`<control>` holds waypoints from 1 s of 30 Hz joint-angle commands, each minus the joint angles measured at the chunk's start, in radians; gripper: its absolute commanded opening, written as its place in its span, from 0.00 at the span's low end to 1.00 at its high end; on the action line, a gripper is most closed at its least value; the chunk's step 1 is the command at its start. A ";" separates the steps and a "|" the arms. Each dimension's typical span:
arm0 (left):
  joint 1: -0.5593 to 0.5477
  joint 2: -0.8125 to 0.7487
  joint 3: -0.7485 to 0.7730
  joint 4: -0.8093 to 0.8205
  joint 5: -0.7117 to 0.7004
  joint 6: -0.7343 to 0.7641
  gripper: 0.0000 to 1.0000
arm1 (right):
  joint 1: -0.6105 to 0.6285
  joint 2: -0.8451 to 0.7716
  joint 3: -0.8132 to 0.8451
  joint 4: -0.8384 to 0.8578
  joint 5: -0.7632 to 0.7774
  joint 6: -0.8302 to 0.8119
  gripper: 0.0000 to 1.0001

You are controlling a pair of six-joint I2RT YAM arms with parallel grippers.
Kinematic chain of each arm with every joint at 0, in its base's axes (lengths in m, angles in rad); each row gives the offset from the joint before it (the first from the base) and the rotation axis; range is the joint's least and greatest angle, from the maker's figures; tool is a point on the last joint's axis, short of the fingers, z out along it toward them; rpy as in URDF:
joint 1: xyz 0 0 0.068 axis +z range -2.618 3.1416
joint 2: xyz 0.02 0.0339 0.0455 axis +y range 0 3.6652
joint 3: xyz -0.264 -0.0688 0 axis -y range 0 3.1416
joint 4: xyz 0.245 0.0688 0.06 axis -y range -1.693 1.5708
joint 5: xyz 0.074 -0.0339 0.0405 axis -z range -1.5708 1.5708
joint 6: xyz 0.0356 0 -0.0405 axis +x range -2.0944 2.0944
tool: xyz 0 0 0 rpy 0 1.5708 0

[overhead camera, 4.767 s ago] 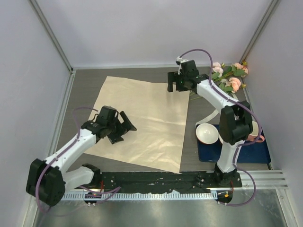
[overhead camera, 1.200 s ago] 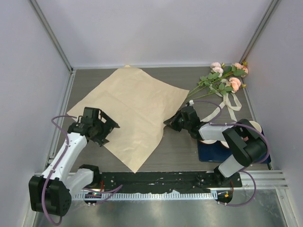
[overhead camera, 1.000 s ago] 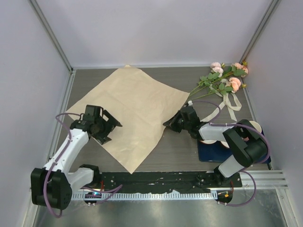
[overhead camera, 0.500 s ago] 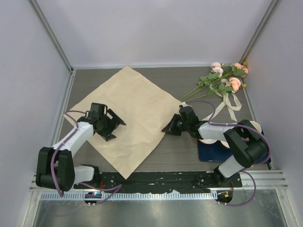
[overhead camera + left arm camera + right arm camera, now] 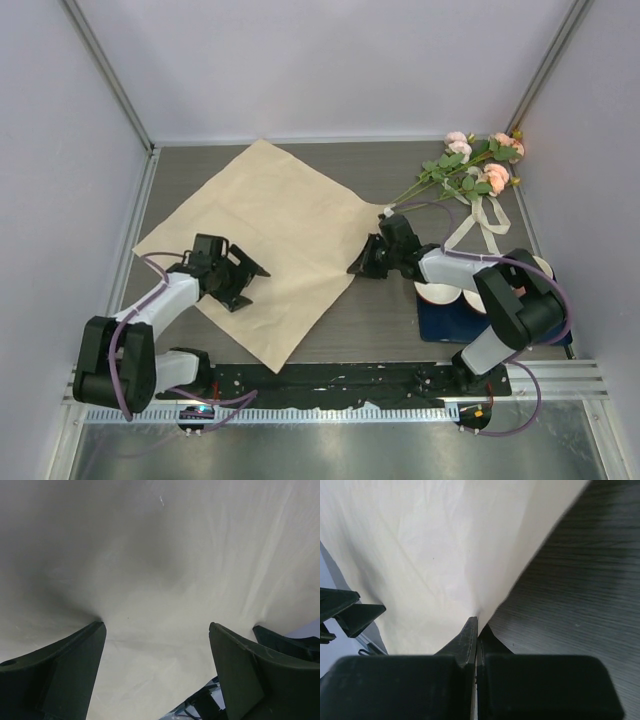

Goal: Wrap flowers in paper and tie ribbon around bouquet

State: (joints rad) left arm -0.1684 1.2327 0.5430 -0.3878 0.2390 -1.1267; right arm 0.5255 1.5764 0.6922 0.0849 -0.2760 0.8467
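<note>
No legible text or markings anywhere

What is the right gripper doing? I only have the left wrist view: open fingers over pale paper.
Observer: The right gripper is shut on the right-hand edge of the paper.
Operator: Are the flowers on the sheet yet?
Observer: No. The flowers lie off the paper, in the far right corner of the table.
</note>
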 commanded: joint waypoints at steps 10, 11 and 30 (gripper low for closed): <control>-0.025 -0.176 -0.055 -0.043 0.035 0.014 0.96 | -0.419 -0.106 0.246 -0.395 0.263 -0.173 0.79; -0.025 -0.196 -0.028 -0.036 0.066 0.027 0.97 | -0.441 -0.077 0.275 -0.383 0.273 -0.149 0.81; -0.043 -0.343 0.170 -0.023 0.362 0.220 1.00 | -0.579 0.445 0.589 -0.163 0.334 0.078 0.48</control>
State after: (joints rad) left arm -0.2077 0.8890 0.6731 -0.4015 0.5488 -0.9524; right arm -0.0582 1.9579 1.2243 -0.1272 0.0002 0.9062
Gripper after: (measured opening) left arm 0.996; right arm 0.517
